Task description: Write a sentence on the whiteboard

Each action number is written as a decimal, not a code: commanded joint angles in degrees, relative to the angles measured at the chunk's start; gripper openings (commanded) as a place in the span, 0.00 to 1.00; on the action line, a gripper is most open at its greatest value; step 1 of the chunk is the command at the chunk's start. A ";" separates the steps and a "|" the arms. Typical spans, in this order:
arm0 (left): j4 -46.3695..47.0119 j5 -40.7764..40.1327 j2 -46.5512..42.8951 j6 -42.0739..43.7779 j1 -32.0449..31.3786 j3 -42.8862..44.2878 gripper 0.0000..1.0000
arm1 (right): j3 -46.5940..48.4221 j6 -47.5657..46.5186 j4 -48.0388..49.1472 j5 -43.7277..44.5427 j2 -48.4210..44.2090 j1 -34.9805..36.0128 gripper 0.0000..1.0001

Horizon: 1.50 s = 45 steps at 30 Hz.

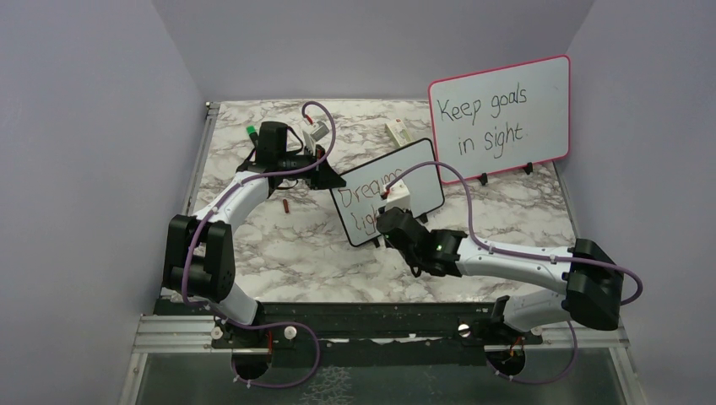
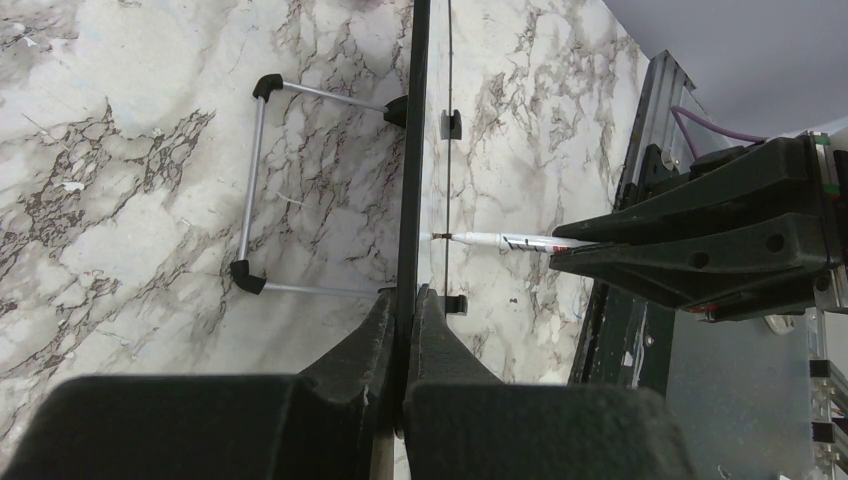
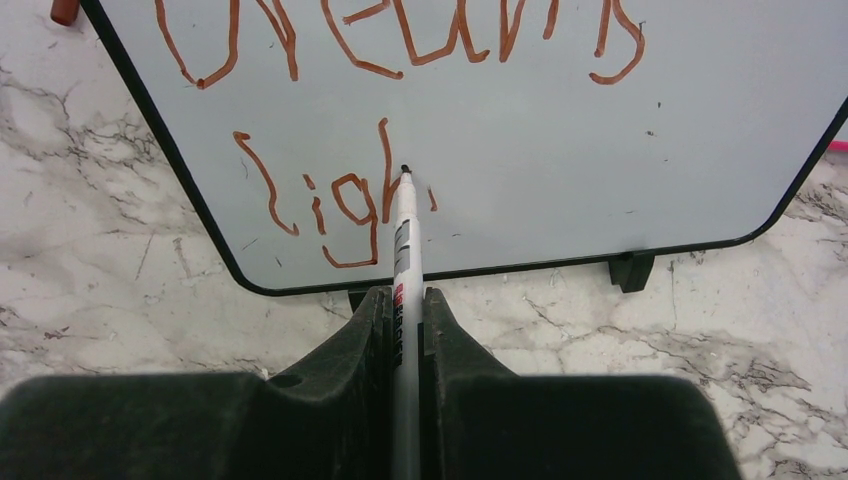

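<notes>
The whiteboard (image 1: 420,173), small with a thin black frame, stands tilted at the table's middle. My left gripper (image 1: 328,179) is shut on its left edge; in the left wrist view the board (image 2: 410,150) runs edge-on between the closed fingers (image 2: 385,340). Red writing, the sentence (image 3: 400,40), reads "Dreams" on the top line and "ligh" (image 3: 330,200) below. My right gripper (image 3: 403,300) is shut on a white marker (image 3: 405,235). Its tip touches the board just right of the "h". The marker (image 2: 495,240) also shows from the side, meeting the board face.
A larger pink-framed board (image 1: 500,118) with black writing leans at the back right. A small white box (image 1: 395,131) lies left of it. A green-capped marker (image 1: 251,132) sits at the back left. A red cap (image 1: 286,206) lies on the marble.
</notes>
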 commanded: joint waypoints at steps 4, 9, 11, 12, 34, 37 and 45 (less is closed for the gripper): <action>-7.24 -11.42 4.48 4.18 -1.83 -2.91 0.00 | 0.24 1.74 -0.90 1.36 -0.16 -1.00 0.01; -7.24 -11.47 4.52 4.16 -1.79 -2.91 0.00 | -0.54 2.47 -1.68 1.17 -0.87 -1.37 0.01; -7.24 -11.49 4.60 4.19 -1.83 -2.91 0.00 | -0.83 2.86 -2.10 0.97 -1.02 -1.37 0.01; -7.24 -11.50 4.61 4.19 -1.83 -2.91 0.00 | -1.00 3.10 -2.23 0.89 -1.11 -1.37 0.01; -7.24 -11.51 4.51 4.20 -1.83 -2.91 0.00 | -3.64 5.60 -4.03 -2.21 -0.98 -1.37 0.01; -7.24 -11.59 4.52 4.14 -1.83 -2.91 0.00 | -3.27 5.39 -4.50 -2.20 -0.94 -1.37 0.01; -7.24 -11.77 4.42 4.08 -1.83 -2.91 0.00 | -2.77 5.17 -4.90 -1.94 -1.82 -1.37 0.01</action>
